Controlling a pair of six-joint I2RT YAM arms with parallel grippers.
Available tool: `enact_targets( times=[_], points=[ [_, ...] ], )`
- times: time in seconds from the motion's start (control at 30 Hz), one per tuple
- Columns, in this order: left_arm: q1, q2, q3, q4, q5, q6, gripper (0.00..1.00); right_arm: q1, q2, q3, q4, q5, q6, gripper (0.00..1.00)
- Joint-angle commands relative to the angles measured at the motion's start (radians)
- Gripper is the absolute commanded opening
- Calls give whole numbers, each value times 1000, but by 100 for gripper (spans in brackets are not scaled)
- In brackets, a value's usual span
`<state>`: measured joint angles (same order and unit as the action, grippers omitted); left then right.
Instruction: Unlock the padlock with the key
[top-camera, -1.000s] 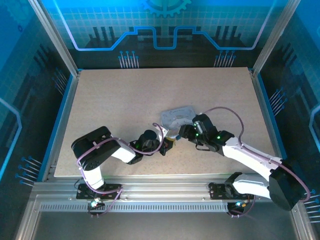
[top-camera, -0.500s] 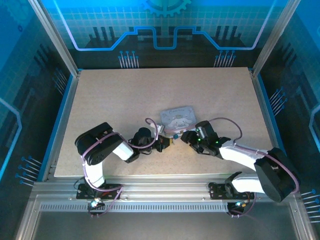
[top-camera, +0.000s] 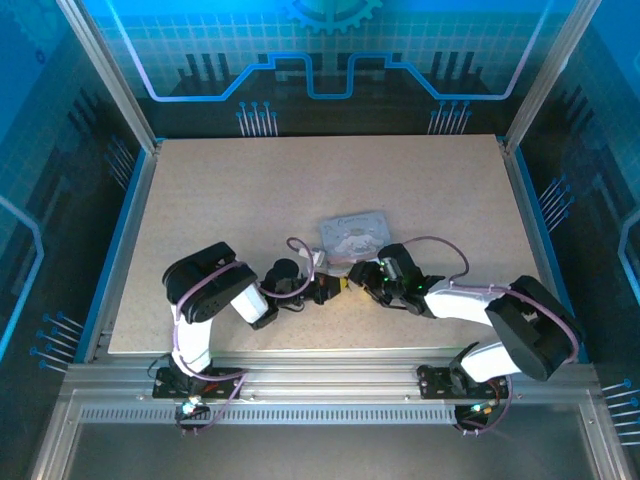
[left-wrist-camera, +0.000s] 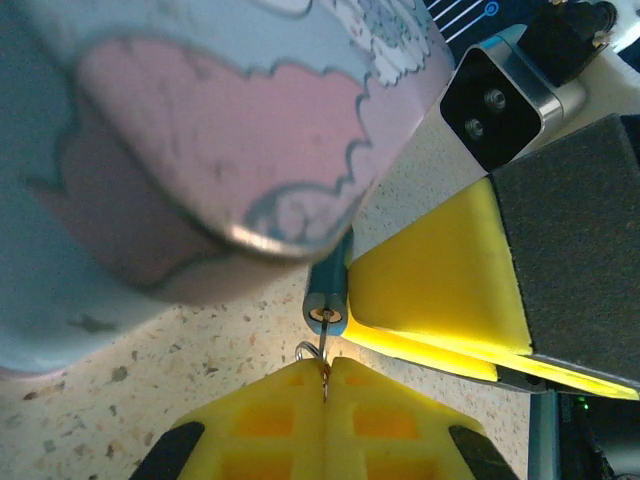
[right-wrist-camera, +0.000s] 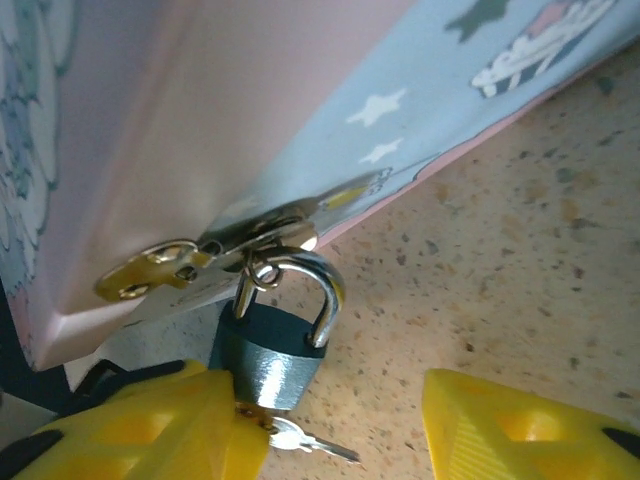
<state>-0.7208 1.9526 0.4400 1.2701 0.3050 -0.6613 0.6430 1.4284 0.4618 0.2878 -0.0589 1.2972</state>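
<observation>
Padlock (right-wrist-camera: 270, 355) not yet open, key (right-wrist-camera: 305, 440) at its keyhole.
Left gripper (left-wrist-camera: 325, 400) pinches the key; right gripper (right-wrist-camera: 325, 425) gapes empty, one finger against the padlock, which hangs shackle-closed on the tin (right-wrist-camera: 200, 120) hasp (right-wrist-camera: 215, 255), mid near edge of the table (top-camera: 250, 200); the turn remains.

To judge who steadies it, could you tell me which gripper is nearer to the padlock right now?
Right. The right gripper straddles the padlock, one finger touching its body; the left gripper, shut on the key, sits just off its keyhole end.
</observation>
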Motion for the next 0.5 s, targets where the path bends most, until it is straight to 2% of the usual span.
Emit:
enact_targets(
  times=[0.0, 0.2, 0.47],
  points=[
    [-2, 25, -13, 129, 33, -42, 0, 25, 27, 8, 103, 35, 59, 48],
    [-13, 20, -13, 129, 34, -45, 0, 56, 37, 17, 142, 83, 81, 29],
    [-26, 6, -13, 129, 36, -60, 0, 74, 17, 36, 68, 159, 14, 13]
  ],
)
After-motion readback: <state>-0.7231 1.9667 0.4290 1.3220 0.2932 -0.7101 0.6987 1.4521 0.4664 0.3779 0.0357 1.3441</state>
